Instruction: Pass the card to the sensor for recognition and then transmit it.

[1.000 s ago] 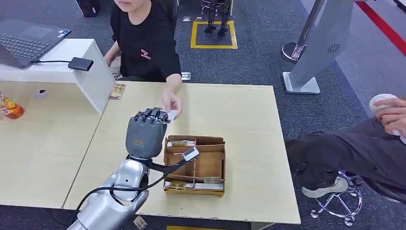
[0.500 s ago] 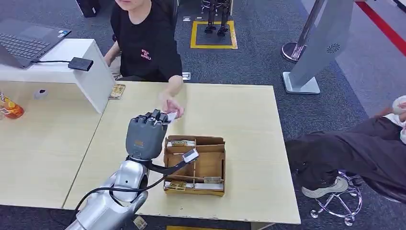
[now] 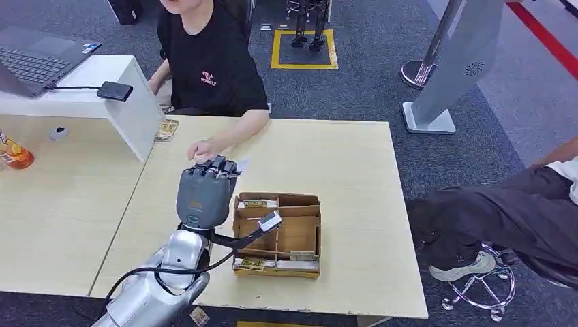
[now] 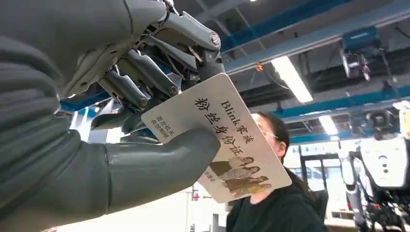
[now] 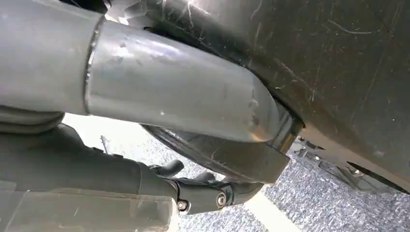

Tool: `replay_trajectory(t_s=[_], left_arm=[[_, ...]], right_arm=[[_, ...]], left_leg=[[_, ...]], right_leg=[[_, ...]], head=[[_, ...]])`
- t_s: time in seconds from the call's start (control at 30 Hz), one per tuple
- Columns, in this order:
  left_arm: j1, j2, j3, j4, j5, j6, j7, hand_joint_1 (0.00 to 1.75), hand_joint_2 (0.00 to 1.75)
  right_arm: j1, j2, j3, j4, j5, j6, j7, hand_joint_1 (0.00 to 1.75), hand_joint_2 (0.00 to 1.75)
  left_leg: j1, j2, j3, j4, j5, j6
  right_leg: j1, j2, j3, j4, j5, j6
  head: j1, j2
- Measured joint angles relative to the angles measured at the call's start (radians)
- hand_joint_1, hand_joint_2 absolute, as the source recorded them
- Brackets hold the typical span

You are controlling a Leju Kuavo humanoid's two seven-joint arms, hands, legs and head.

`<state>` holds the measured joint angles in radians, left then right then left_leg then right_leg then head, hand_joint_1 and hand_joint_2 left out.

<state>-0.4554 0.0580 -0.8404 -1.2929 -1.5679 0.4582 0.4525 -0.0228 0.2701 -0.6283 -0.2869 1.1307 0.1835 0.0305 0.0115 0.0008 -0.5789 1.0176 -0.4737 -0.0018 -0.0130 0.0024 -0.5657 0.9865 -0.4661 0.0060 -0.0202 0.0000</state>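
My left hand (image 3: 203,192) is raised over the table just left of the cardboard box, its back toward the head view. It pinches a white printed card (image 4: 227,140) between thumb and fingers (image 4: 159,72); a corner of the card (image 3: 240,165) pokes out past the fingertips. The person in black sits across the table, with a hand (image 3: 202,148) loosely curled on the tabletop just beyond my hand, apart from the card. A black sensor box (image 3: 114,90) lies on the white shelf at the far left. My right hand (image 5: 193,145) hangs by my body with thumb and fingers stretched, holding nothing.
A compartmented cardboard box (image 3: 310,235) with several cards sits near the table's front edge. A laptop (image 3: 34,61) is cabled to the sensor. Another card (image 3: 166,129) lies by the shelf's foot. A second person's legs (image 3: 504,218) are at the right.
The seated person's hand, which was at the card by my fingertips, has pulled away to the left and settled on the table. My left hand still holds the card, almost unmoved.
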Motion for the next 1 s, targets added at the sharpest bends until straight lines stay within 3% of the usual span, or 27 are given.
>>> replay_trajectory(t_s=[0.1,0.13,0.2,0.23,0.3,0.67,1.0], left_arm=[[0.0,0.014,-0.013,-0.028,0.0,0.0,0.031,1.75,1.75],[0.0,0.045,-0.034,-0.081,0.0,-0.005,0.08,1.75,1.75],[0.0,0.174,-0.101,-0.246,0.0,-0.035,0.222,1.75,1.75],[0.021,0.249,-0.129,-0.311,0.0,-0.043,0.239,1.75,1.75],[0.031,0.276,-0.134,-0.33,0.0,-0.042,0.24,1.75,1.75],[0.048,0.347,-0.195,-0.363,0.0,-0.051,0.24,1.75,1.75],[0.085,0.375,-0.317,-0.261,0.0,-0.032,0.241,1.75,1.75]], right_arm=[[0.0,0.0,-0.003,0.0,-0.004,0.0,0.0,0.0,0.0],[0.001,0.0,-0.01,0.0,-0.011,0.0,0.0,0.0,0.0],[0.013,0.004,-0.041,-0.015,-0.028,0.011,0.003,0.0,0.0],[0.024,0.012,-0.063,-0.043,-0.029,0.029,0.008,0.0,0.0],[0.029,0.015,-0.075,-0.056,-0.028,0.035,0.008,0.0,0.0],[0.04,0.029,-0.114,-0.098,-0.001,0.06,0.009,0.0,0.0],[0.042,0.039,-0.175,-0.129,0.05,0.08,-0.003,0.0,0.0]], left_leg=[[0.0,0.0,0.0,0.0,0.0,0.0],[0.0,0.0,0.0,0.0,0.0,0.0],[0.001,0.0,0.0,0.0,0.0,0.0],[0.001,0.0,0.0,-0.001,0.0,-0.001],[0.001,0.0,0.0,-0.001,0.0,-0.001],[0.0,0.0,0.0,-0.001,0.001,-0.001],[0.001,0.0,0.0,-0.001,0.0,-0.001]], right_leg=[[0.0,0.0,0.0,0.0,0.0,0.0],[0.0,0.0,0.0,0.0,0.0,0.0],[0.0,0.0,0.0,0.001,-0.001,-0.001],[0.0,0.0,0.0,0.001,-0.001,-0.001],[0.0,0.0,0.0,0.001,-0.001,-0.001],[0.0,0.0,0.0,0.001,-0.001,-0.001],[0.0,0.0,-0.001,0.001,-0.001,-0.001]], head=[[0.0,0.0],[0.0,0.0],[0.0,0.0],[-0.001,0.0],[-0.001,0.0],[-0.001,0.0],[0.0,0.0]])
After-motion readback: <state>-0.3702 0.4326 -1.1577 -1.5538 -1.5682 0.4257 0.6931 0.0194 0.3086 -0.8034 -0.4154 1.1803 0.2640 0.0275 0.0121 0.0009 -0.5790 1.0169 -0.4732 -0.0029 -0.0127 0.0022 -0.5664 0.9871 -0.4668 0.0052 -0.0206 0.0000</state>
